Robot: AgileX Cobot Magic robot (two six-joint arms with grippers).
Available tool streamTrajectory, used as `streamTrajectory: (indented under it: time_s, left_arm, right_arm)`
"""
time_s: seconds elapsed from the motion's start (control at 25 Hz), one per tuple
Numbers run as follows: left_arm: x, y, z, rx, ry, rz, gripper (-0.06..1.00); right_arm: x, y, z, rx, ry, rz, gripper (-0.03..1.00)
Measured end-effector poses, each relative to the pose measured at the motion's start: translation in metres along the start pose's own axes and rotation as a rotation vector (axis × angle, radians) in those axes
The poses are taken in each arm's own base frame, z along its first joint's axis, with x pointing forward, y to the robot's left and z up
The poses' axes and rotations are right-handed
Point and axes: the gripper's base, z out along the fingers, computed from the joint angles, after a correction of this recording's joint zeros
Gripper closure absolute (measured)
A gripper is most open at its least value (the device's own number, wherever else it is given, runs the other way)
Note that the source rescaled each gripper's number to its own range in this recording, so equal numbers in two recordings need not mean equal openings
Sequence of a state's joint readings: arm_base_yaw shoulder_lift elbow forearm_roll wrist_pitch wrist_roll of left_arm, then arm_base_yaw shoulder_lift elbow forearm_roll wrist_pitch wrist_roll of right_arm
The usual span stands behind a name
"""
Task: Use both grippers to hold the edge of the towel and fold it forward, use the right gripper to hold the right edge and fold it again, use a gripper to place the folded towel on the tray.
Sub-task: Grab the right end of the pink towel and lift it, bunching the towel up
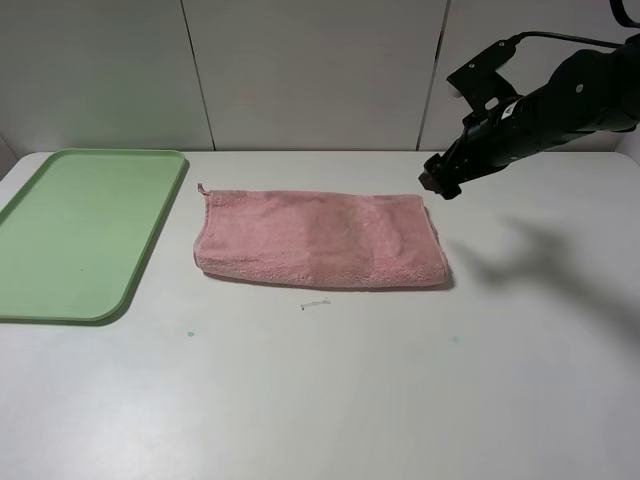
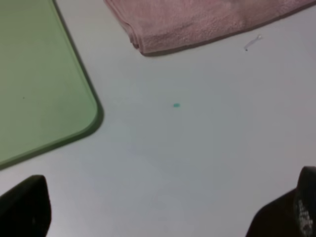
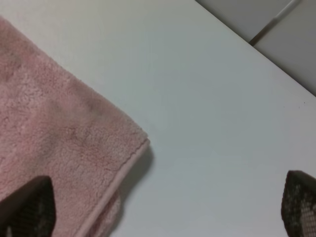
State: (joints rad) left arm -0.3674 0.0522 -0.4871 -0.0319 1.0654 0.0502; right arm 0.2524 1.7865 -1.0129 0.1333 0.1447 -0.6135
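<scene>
Saw the towel (image 1: 320,238) lying flat near the middle of the high view, folded into a long pink strip, with a tiny loop (image 1: 202,187) sticking out at its upper left corner. Found the tray (image 1: 80,230) on the left side of that view, light green, just beside the towel but not touching it. Spotted the right gripper (image 1: 440,183) in the upper right of the high view, at the end of a black arm (image 1: 560,105), close to the towel's upper right corner and holding nothing. Saw its jaws wide apart in the right wrist view, with one dark fingertip (image 3: 29,210) in the lower left over the pink cloth and the other in the lower right over the bare table (image 3: 207,98). Saw there also the edge of the towel (image 3: 126,165), a stitched hem running down from a corner of the cloth. Found the left gripper (image 2: 158,217) only in the left wrist view, jaws wide apart too, with a dark tip in each lower corner and just white table between them. Saw a round corner of the tray in the upper left of that view and a folded corner of the towel along the top. Noticed a small white scrap (image 1: 315,304) on the table just below the towel in the high view, and a tiny green speck (image 1: 189,333) further to the lower left.
</scene>
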Motion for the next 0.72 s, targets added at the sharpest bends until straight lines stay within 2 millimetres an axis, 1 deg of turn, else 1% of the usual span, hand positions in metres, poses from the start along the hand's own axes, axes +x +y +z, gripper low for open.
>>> streamTrajectory:
  time_s: [0.16,0.52,0.72]
  left_arm:
    - [-0.001,-0.006,0.0,0.027,-0.005,-0.034,-0.04]
    - [0.003,-0.012,-0.005,-0.051,-0.068,-0.081,-0.04]
    - [0.002,-0.015,-0.004,-0.048,-0.073,-0.069,-0.04]
  right_arm:
    - [0.0,0.0,0.0,0.001,-0.001,0.0,-0.03]
    - [0.0,0.0,0.0,0.001,-0.001,0.0,-0.03]
    - [0.0,0.0,0.0,0.001,-0.001,0.0,-0.03]
